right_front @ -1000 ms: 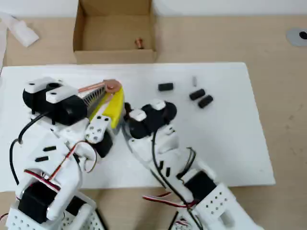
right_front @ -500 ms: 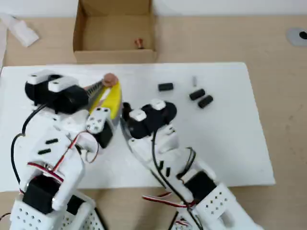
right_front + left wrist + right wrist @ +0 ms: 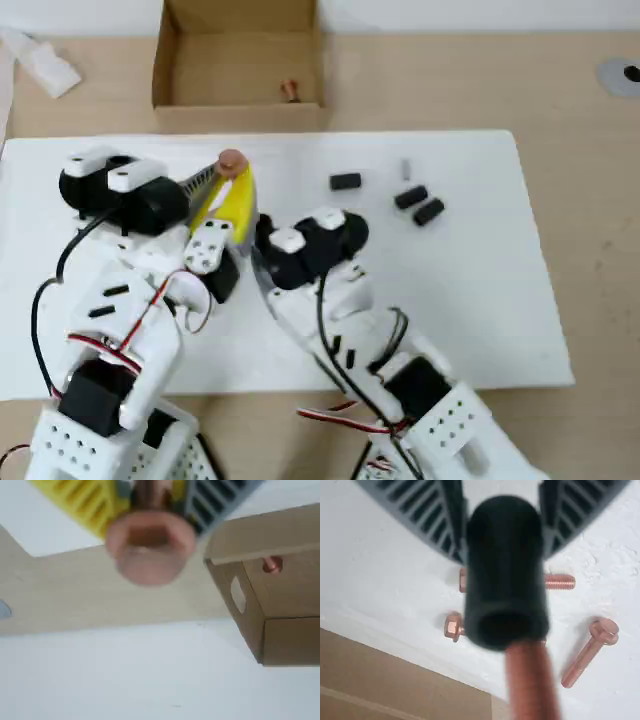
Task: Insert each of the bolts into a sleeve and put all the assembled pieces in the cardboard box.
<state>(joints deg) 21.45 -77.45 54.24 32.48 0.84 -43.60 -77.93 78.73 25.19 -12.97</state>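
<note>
Both claws are full: left claw pinches the bolt, sitting about 11 o'clock of my right claw, which grips the sleeve, bore mouth facing its wrist camera.

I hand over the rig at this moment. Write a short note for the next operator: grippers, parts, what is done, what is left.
Left gripper: shut on a bolt, above the white mat near the cardboard box.
Right gripper: shut on a black sleeve; a copper shaft is at its mouth, seated or not I cannot tell.
Loose on the mat: three sleeves, three bolts.
Done: one copper piece lies in the box.
Left: join each bolt with a sleeve, then box all pieces.
</note>
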